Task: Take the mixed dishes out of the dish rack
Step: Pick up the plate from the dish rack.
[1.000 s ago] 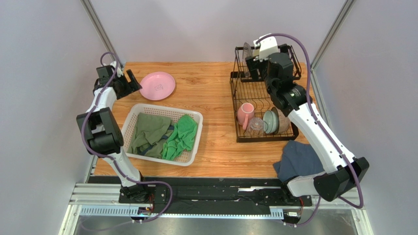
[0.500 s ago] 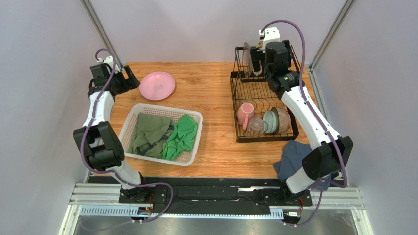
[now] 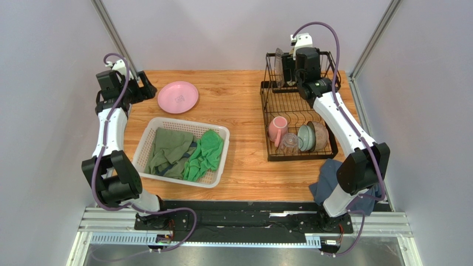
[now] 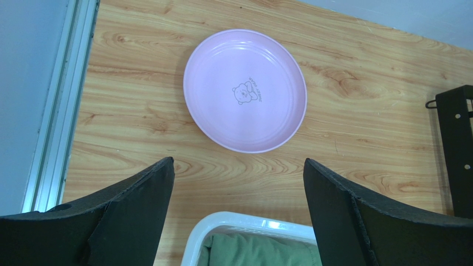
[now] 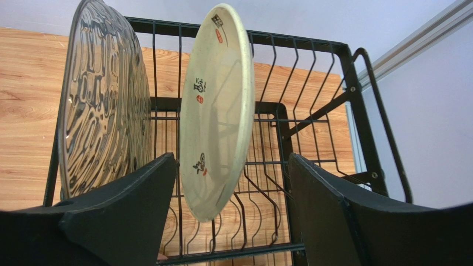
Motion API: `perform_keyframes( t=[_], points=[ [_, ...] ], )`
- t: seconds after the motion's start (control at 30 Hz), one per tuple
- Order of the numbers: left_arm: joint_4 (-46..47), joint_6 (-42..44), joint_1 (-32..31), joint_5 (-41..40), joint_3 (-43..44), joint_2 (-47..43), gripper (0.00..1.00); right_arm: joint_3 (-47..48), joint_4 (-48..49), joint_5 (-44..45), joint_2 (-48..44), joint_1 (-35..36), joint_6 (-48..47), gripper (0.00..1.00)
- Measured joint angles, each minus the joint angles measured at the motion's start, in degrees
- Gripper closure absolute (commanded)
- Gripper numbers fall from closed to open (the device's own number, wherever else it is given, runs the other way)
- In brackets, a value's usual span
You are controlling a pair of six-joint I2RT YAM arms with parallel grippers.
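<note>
The large pink plate (image 3: 177, 97) lies flat on the table at the back left and also shows in the left wrist view (image 4: 244, 91). My left gripper (image 3: 145, 87) is open and empty just left of it (image 4: 238, 160). The black dish rack (image 3: 270, 105) stands at the back right. Its upper shelf holds the grey plate (image 5: 102, 105) and the cream plate (image 5: 216, 105) on edge. My right gripper (image 5: 232, 158) is open, with the cream plate's lower edge between its fingers, not touching. The lower tray holds the pink mug (image 3: 277, 129), glass cup (image 3: 289, 142), teal bowl (image 3: 305, 137) and brown-olive bowl (image 3: 320, 136).
A white mesh basket (image 3: 217, 166) with green cloths (image 3: 205, 155) sits front left of centre; its rim shows in the left wrist view (image 4: 244, 221). A dark blue-grey cloth (image 3: 338, 180) lies at the front right. Metal frame posts stand at both back corners.
My left gripper rose, staying just left of the pink plate. My right gripper came down over the rack's upper shelf, to the standing plates.
</note>
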Motion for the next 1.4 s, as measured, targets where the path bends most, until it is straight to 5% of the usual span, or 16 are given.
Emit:
perform_keyframes(
  t=[0.43,1.03,1.4],
  points=[
    [0.0,0.3,0.0,0.2,-1.9,-0.2,0.07,0.0,3.0,-0.5,2.2,-0.2,1.6,0.55],
    [0.4,0.8,0.0,0.2,-2.9,-0.3,0.07,0.9,3.5,-0.7,2.5,-0.2,1.9,0.83],
    [1.2,0.8,0.0,0.2,-3.8,-1.6,0.07,4.3,2.3,0.5,2.5,-0.3,1.8,0.89]
  ],
)
